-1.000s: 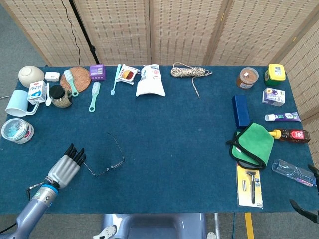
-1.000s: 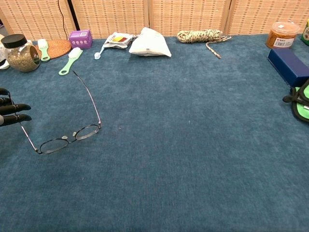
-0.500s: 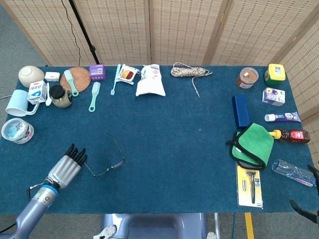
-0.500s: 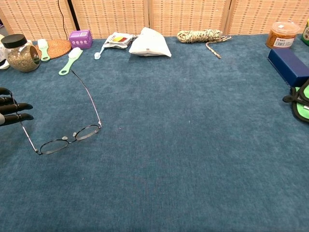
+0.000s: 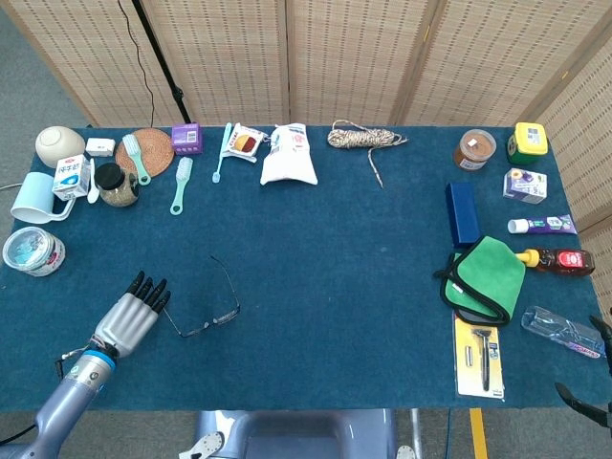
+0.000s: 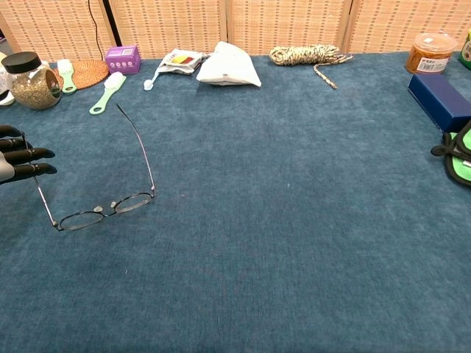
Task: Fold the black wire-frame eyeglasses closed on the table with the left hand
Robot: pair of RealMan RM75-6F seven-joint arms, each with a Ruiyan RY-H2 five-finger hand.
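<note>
Head view, lower left of the frame: the left hand (image 5: 131, 313) lies low over the blue table cloth (image 5: 325, 239), fingers extended, close together and pointing toward the upper right; nothing is held. In the chest view only its dark fingertips (image 6: 29, 154) enter at the left edge, at or just over the rear end of one temple arm; contact cannot be confirmed.

Just right of the hand, the black wire-frame eyeglasses (image 5: 208, 319) rest on the cloth, both temple arms unfolded. In the chest view the lenses (image 6: 107, 211) sit left of centre, with the arms running toward the upper left.

Upper left of the head view: a blue mug (image 5: 36, 199), a dark-lidded jar (image 5: 117, 185) and a green brush (image 5: 181, 184). Top centre: a white pouch (image 5: 288, 155) and a coiled rope (image 5: 361, 139). Right side: a blue box (image 5: 461, 212) and a green cloth (image 5: 490, 277).

The right hand: only dark parts at the lower right corner; its state cannot be determined.
</note>
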